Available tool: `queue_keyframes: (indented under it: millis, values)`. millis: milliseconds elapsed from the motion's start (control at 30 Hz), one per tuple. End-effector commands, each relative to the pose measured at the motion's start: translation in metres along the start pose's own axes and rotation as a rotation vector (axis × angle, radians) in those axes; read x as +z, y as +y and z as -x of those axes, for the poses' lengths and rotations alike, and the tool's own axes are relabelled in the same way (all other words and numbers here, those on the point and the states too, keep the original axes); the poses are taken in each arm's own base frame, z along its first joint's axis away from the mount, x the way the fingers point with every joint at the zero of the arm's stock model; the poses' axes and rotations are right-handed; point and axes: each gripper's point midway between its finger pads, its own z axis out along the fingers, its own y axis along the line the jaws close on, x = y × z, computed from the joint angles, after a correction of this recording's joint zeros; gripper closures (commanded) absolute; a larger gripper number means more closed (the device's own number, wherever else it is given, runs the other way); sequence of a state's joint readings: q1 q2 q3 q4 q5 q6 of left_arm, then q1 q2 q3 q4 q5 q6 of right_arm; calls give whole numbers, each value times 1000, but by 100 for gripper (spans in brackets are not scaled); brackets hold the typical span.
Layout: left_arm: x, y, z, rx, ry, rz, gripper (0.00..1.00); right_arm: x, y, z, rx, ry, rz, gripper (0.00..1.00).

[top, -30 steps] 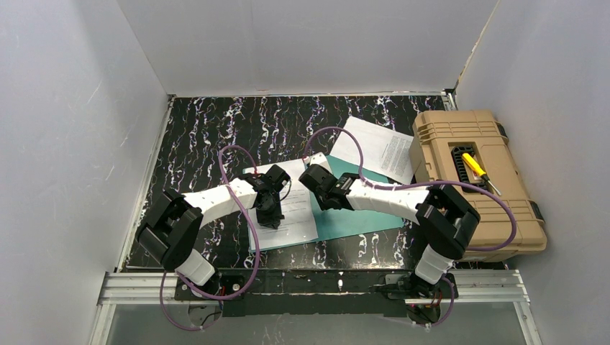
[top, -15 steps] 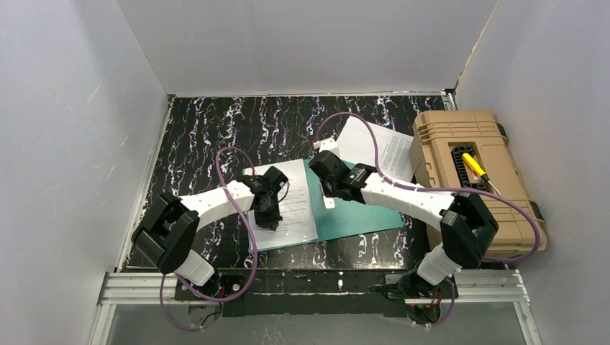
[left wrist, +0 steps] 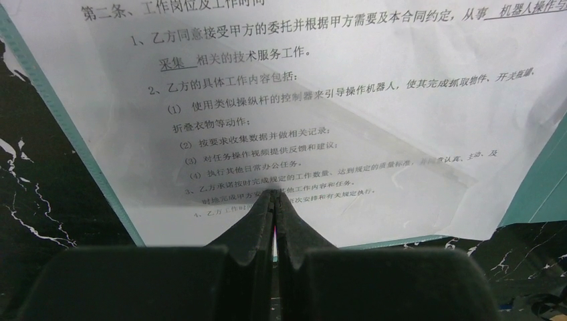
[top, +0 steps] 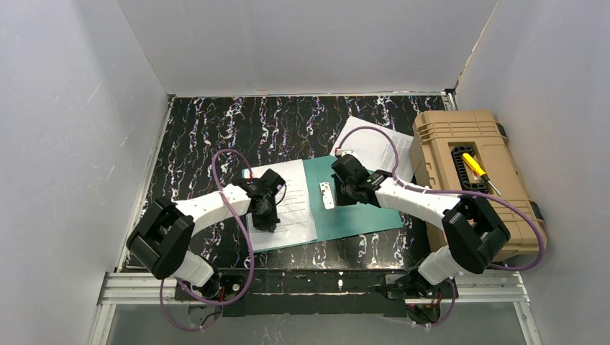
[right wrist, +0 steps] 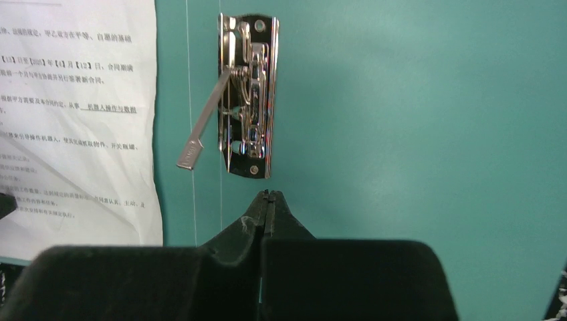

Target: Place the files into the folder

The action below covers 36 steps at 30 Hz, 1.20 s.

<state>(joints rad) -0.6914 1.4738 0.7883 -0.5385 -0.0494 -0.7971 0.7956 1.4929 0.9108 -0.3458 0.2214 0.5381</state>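
Two white paper sheets printed with black text are in sight. The first sheet (top: pixel 296 205) lies on the left half of the thin teal-green folder (top: pixel 363 208), which is spread open near the middle of the black marbled counter (top: pixel 208 129), toward its near edge. The second sheet (top: pixel 374 147) lies toward the far right corner, between the folder and the tan plastic toolbox (top: pixel 467 180).

The left claw (left wrist: pixel 273 195) is pressed together, its tip on the near part of the first sheet. The right claw (right wrist: pixel 266 195) is also pressed together, holds nothing, and points at the small metal clip (right wrist: pixel 247 93).

Such paper is probably light, limp and slippery on the smooth folder. Lying flat, it gives no edge to pinch, so pressing and dragging it, or lifting a free corner, seems wiser.

Only the top view shows the second sheet. Only the right wrist view shows the raised lever of the clip.
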Motion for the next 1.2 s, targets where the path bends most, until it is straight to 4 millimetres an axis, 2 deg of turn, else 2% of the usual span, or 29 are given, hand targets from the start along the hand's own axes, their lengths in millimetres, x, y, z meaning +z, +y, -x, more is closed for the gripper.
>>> queue_keyframes:
  millis: [0, 167, 400, 633, 1167]
  values:
    - [1, 30, -16, 12, 24, 105, 100, 2, 32, 8, 115, -7, 181, 99]
    - [-1, 33, -17, 10, 15, 109, 100, 11, 39, 2, 176, 28, 245, 99]
    - [1, 36, -19, 8, 17, 115, 100, 20, 48, 8, 229, 44, 302, 99]
    - [1, 37, -20, 7, 13, 114, 100, 26, 50, 33, 232, 8, 317, 99]
    - [0, 40, -20, 11, 9, 121, 100, 58, 40, 87, 211, -27, 287, 99]
